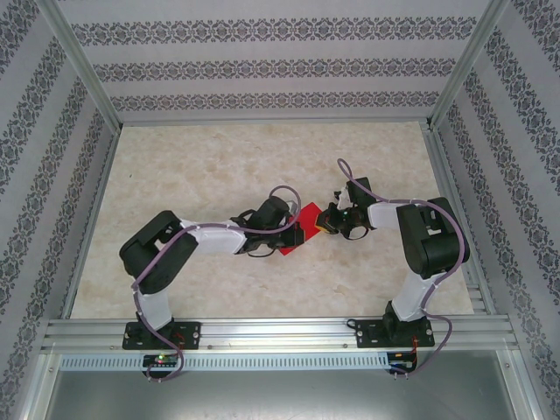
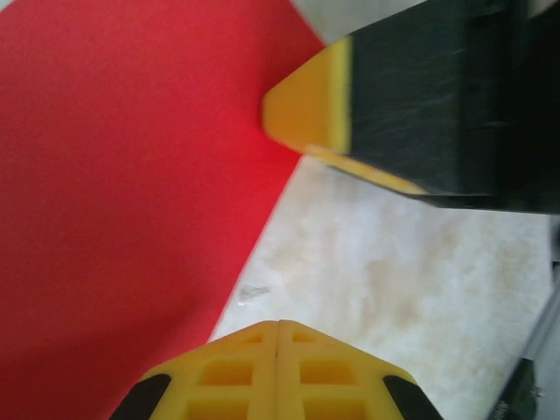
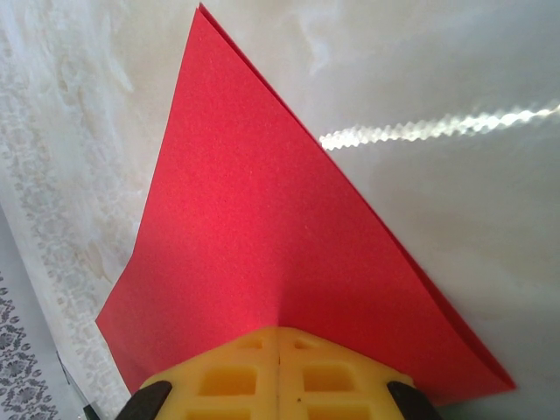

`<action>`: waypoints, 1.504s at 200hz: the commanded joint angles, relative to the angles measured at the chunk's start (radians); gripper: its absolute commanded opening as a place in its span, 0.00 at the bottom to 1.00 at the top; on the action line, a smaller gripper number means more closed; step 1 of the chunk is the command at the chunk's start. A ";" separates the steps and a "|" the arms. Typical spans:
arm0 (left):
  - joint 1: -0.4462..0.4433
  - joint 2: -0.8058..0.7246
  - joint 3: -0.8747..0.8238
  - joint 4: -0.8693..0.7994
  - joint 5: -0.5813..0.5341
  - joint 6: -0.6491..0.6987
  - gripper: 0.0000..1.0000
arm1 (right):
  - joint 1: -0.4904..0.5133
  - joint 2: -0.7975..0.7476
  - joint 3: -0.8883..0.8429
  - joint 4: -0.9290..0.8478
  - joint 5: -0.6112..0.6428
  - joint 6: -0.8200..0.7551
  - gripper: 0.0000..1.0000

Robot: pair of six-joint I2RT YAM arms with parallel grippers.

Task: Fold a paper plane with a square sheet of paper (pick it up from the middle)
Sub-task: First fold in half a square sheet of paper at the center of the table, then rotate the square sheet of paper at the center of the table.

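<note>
The square sheet of paper [image 1: 308, 215] is bright red and lies on the table between the two arms. In the right wrist view the sheet of paper [image 3: 262, 219] is a doubled triangle with two layers showing along its right edge. My right gripper [image 3: 278, 331] is shut, its tips down on the paper near the lower edge, where a small pucker rises. My left gripper [image 2: 278, 324] is shut with nothing in it, over bare table just beside the edge of the paper [image 2: 131, 175]. From the left wrist, a yellow right fingertip [image 2: 306, 109] touches that paper's edge. From above, the left gripper [image 1: 297, 234] and the right gripper [image 1: 322, 226] almost meet.
The marbled table top [image 1: 219, 166] stretches away behind the arms. Patterned walls and aluminium frame posts [image 1: 83, 70] close it in on three sides. A metal rail [image 1: 280, 332] runs along the near edge and carries both arm bases.
</note>
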 commanded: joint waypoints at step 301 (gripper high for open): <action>0.282 -0.462 -0.109 -0.508 -0.276 0.011 0.87 | 0.178 -0.040 0.315 -0.445 0.544 -0.015 0.36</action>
